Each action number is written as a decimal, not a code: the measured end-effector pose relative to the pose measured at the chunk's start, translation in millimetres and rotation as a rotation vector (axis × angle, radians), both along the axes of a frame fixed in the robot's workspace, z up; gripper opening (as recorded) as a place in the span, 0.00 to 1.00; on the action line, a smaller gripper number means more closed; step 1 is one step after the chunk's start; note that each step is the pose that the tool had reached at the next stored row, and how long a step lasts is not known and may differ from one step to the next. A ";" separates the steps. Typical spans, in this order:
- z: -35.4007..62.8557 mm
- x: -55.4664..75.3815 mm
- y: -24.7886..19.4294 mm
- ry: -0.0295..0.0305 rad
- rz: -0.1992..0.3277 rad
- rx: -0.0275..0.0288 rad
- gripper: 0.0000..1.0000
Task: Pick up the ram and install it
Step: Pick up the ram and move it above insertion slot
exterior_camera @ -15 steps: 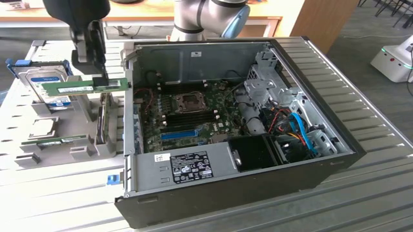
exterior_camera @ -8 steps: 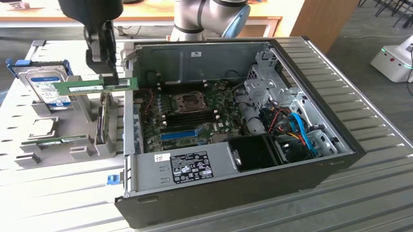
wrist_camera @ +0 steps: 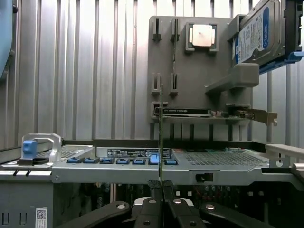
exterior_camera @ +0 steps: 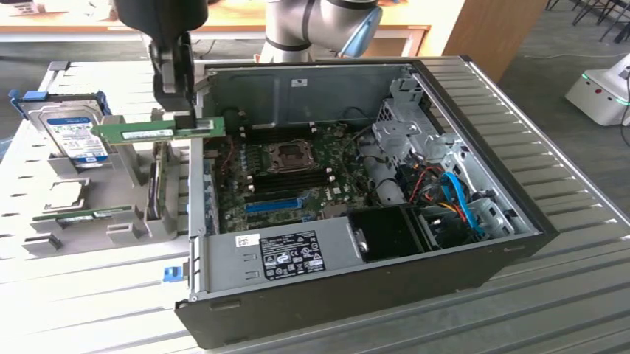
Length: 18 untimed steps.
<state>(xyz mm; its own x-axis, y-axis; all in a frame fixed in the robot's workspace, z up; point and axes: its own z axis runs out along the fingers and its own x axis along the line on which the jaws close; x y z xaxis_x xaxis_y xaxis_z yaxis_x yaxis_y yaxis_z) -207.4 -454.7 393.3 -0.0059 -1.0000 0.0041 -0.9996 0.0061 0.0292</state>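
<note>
Tool (exterior_camera: 194,122) clenched on the ram (exterior_camera: 138,133). It grips the stick at one end, and the rest juts out toward the exterior view's left. The ram is off the surface (exterior_camera: 571,221), in the air above the grey fixture (exterior_camera: 99,192) and just outside the wall of the open computer case (exterior_camera: 315,66). The hard drive (exterior_camera: 77,133) stands on that fixture, behind the stick's free end.

Long axis: we read it as roughly level, running left to right in the exterior view, with the label face toward the camera. In the wrist view the ram (wrist_camera: 161,133) shows edge-on as one thin line rising from between the closed fingers (wrist_camera: 151,202), so we judge the board to be squarely centred in the grip, not skewed.

Relation that matters: the memory slots (exterior_camera: 285,179) on the motherboard (exterior_camera: 335,193) lie toward the exterior view's right of the tool and lower, down inside the case. The case wall stands between the stick and the slots. The slots look roughly parallel to the stick's long axis, though we cannot say how closely.

Nothing else touches the ram; only the tool's fingers are on it.
</note>
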 end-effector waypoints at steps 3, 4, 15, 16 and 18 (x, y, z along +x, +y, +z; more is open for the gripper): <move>0.0 6.5 0.0 0.0000 0.000 0.0001 0.12; 0.0 8.7 0.0 0.0000 0.000 0.0000 0.12; 0.0 35.2 0.0 0.0000 0.000 0.0000 0.12; 0.0 37.9 0.0 0.0000 0.000 0.0000 0.12; 0.0 42.9 0.0 0.0000 0.000 0.0000 0.12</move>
